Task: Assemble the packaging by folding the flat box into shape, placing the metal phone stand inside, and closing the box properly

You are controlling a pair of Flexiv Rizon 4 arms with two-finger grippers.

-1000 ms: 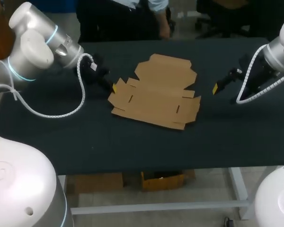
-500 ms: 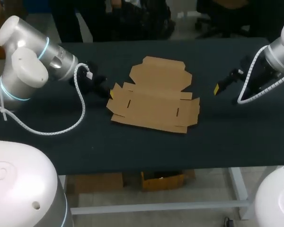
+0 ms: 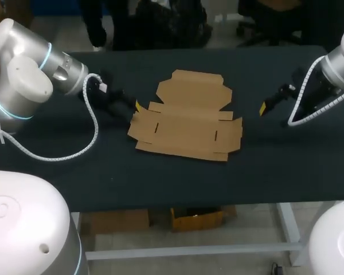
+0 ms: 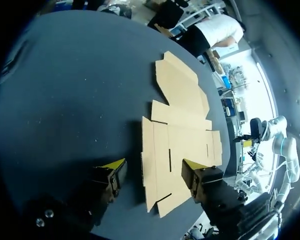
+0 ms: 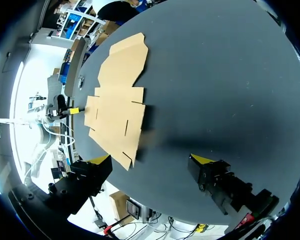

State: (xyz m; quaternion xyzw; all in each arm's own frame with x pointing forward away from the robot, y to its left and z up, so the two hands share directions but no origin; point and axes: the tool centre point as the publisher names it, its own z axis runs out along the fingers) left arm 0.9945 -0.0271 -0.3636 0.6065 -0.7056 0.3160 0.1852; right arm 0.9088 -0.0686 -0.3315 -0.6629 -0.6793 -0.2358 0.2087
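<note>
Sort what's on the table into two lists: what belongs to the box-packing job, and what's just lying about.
Job: flat cardboard box, unfolded; left gripper, open, at the box's edge; right gripper, open, apart from it. No metal phone stand in view.
Lying about: only the dark table itself.

The brown cardboard box (image 3: 187,122) lies flat, unfolded, mid-table.

white arms (image 3: 23,86), yellow-tipped fingers (image 4: 111,176)
</note>
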